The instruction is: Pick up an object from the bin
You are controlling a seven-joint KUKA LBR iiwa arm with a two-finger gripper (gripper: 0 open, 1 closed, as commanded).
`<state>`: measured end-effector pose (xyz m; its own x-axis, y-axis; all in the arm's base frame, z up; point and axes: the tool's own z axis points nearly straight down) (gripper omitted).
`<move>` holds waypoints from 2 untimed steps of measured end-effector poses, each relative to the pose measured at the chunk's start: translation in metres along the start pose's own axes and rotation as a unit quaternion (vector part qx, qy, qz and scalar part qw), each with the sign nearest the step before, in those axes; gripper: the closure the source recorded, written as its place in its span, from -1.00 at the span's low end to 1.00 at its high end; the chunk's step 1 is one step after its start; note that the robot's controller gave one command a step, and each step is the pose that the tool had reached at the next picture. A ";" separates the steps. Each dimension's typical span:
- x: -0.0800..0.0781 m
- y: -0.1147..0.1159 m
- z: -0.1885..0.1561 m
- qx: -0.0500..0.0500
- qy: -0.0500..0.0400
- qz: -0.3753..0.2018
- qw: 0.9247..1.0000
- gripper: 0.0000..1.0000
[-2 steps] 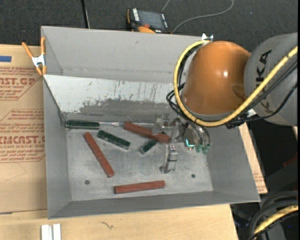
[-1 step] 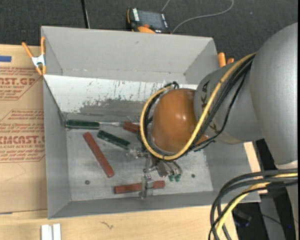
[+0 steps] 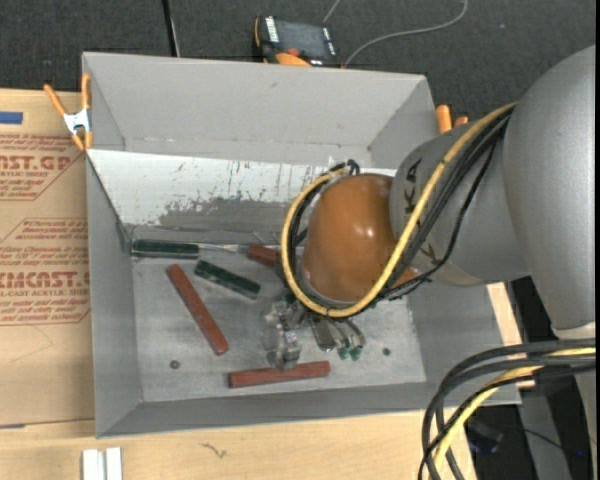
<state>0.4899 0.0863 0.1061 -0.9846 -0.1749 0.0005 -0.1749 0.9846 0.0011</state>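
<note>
My gripper (image 3: 283, 340) hangs low in the bin's front middle, under the arm's orange cover. Just in front of it a reddish-brown flat stick (image 3: 279, 375) lies crosswise on the floor, close to or touching the gripper's tip. A second reddish-brown stick (image 3: 197, 309) lies slanted to the left. A dark green pen-like piece (image 3: 227, 278) lies behind and to the left of the gripper. A small green bit (image 3: 351, 351) shows just right of the gripper.
A long dark green tool with a metal shaft (image 3: 170, 249) lies along the back wall at the left. An orange-red piece (image 3: 263, 255) pokes out from behind the arm's cables. The arm covers the bin's right half.
</note>
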 end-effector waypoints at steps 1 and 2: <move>0.000 0.000 0.000 0.000 0.000 0.000 1.000 -1.00; 0.007 -0.013 0.036 0.000 -0.003 0.043 0.999 -1.00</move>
<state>0.4857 0.0728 0.0696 -0.9960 -0.0890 -0.0061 -0.0890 0.9960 0.0013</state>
